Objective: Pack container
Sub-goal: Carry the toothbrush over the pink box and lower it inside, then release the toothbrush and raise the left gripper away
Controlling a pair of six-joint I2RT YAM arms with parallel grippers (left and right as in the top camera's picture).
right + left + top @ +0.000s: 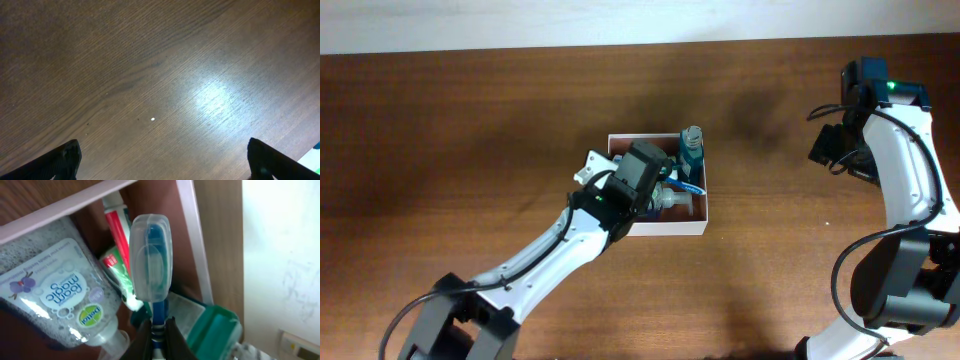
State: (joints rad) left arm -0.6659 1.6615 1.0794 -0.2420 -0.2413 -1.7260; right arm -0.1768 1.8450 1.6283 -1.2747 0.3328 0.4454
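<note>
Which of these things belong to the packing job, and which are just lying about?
Job: container; in it, foam soap bottle, toothpaste tube, teal bottle; capped toothbrush gripped by left claw.
Lying about: only a white speck on the table, under the open right claw.

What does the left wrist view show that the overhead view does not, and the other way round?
Only the left wrist view: the left tool shut on a capped blue toothbrush, the foam soap bottle with its label, and a toothpaste tube. Only the overhead view: the whole container, and the right tool far off over the table. Both: the container's white wall and a teal bottle.
</note>
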